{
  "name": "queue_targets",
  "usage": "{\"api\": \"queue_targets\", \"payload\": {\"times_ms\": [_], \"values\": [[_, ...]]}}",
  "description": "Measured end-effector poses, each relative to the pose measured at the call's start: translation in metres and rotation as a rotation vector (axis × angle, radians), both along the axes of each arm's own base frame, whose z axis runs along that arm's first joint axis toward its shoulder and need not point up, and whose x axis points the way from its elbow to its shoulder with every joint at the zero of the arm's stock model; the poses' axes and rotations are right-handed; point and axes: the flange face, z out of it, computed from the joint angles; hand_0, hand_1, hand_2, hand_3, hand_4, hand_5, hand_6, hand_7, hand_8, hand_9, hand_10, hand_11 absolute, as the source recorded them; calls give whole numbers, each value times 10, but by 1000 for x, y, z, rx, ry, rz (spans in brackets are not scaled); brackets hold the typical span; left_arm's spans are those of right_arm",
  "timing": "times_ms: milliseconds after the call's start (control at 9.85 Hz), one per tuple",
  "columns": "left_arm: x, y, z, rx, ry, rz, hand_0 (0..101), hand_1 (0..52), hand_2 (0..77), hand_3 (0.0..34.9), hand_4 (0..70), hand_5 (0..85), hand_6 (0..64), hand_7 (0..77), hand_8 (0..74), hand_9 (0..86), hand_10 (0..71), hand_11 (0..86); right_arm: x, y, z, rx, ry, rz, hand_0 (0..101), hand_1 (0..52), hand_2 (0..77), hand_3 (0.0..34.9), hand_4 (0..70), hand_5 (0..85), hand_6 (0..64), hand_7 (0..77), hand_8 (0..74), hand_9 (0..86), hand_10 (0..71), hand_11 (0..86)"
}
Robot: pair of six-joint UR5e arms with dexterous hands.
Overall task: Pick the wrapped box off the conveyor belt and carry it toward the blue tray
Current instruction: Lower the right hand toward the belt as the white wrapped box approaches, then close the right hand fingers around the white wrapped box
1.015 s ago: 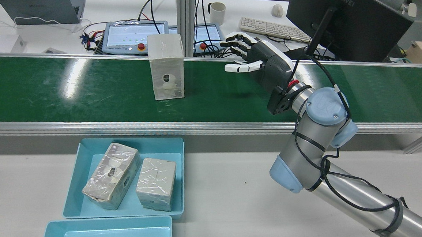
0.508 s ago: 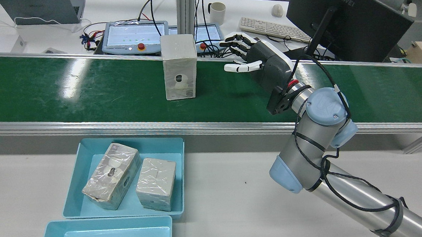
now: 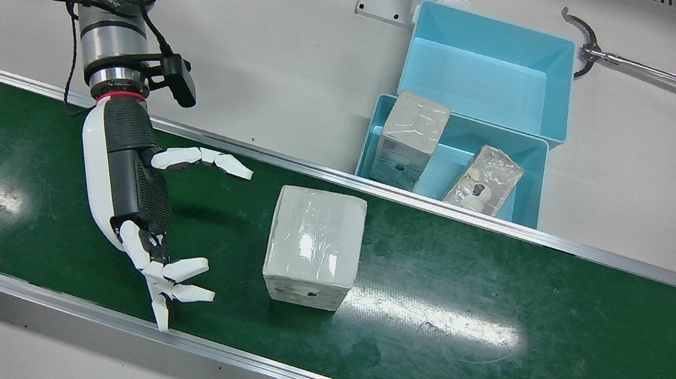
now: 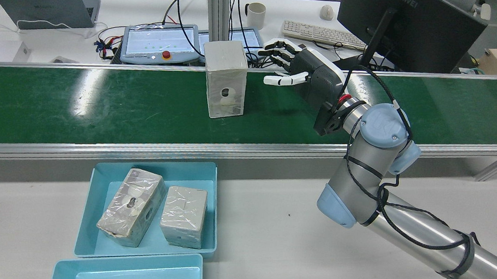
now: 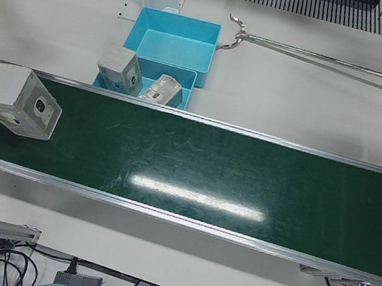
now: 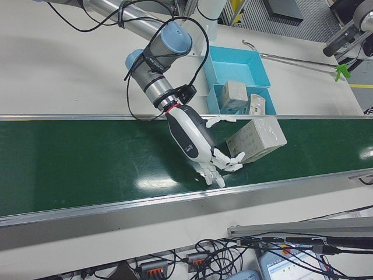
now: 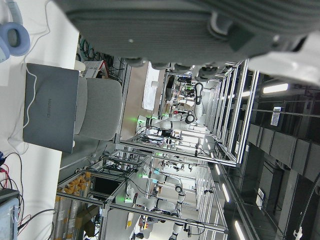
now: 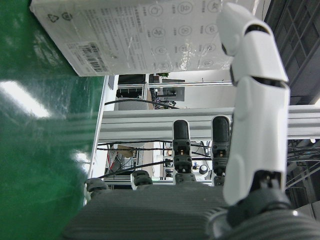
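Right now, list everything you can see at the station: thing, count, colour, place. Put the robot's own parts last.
wrapped box: 1, pale grey, upright on the belt, apart from the open hand.
conveyor belt: 1, green, across the station.
blue tray: 2, light blue, on the white table; one empty, one holding boxes.
boxes in tray: 2, grey, wrapped, side by side.
reacher tool: 1, metal with a green handle, on the table.
laptop: 1, grey, on the far desk.
mug: 1, white, far desk.
keyboard: 1, white, far desk.
right hand: 1, white and black, open over the belt.
left hand: only its underside in its own camera.
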Motion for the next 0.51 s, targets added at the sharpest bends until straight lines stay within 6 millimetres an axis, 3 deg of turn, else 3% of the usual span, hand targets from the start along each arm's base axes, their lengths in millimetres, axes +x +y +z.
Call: {"api": "queue_targets", "payload": {"times_ms": [508], "values": [[0, 0, 0, 0, 0, 0, 0, 0, 5, 0, 0, 11, 0, 5, 0, 0, 0, 0, 0, 0, 0, -1, 1, 0, 475, 153, 235, 262, 115, 409, 33, 273, 0, 60, 0, 16]]}}
